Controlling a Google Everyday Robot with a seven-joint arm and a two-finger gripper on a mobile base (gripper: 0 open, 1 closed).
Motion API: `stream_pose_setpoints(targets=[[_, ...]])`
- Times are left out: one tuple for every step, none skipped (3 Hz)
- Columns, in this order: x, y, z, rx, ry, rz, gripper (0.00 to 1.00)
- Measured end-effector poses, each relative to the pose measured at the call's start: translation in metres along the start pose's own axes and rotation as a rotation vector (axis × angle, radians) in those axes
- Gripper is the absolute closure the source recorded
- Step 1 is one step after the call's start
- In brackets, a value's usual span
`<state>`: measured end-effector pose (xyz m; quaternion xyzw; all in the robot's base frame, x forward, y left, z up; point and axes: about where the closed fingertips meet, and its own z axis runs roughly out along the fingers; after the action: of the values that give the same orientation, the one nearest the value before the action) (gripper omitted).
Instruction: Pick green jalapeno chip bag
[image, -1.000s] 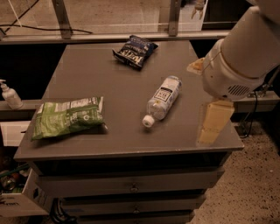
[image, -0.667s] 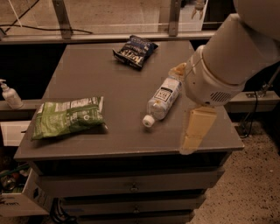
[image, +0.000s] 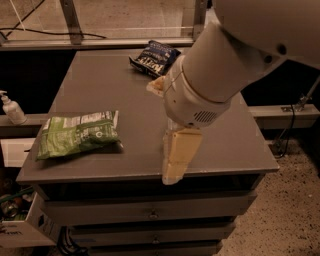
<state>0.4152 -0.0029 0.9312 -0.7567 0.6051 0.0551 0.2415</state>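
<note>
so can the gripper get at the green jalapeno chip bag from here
Probably yes. The gripper hangs at the front of the table, right of the green jalapeno chip bag, with nothing lying between them; the blue chip bag sits far back.

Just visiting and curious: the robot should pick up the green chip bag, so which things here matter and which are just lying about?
Part of the job: green chip bag, near the table's front left corner; gripper, over the front edge, right of that bag.

Just lying about: dark blue chip bag, at the table's back; pump bottle, left of the table.
</note>
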Motion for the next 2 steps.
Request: stream_pose_setpoints(targets=[[-0.0288, -0.0019, 0.0178, -0.013, -0.027, -0.039, 0.00], [-0.0305, -0.0019, 0.0173, -0.011, -0.028, -0.042, 0.00]])
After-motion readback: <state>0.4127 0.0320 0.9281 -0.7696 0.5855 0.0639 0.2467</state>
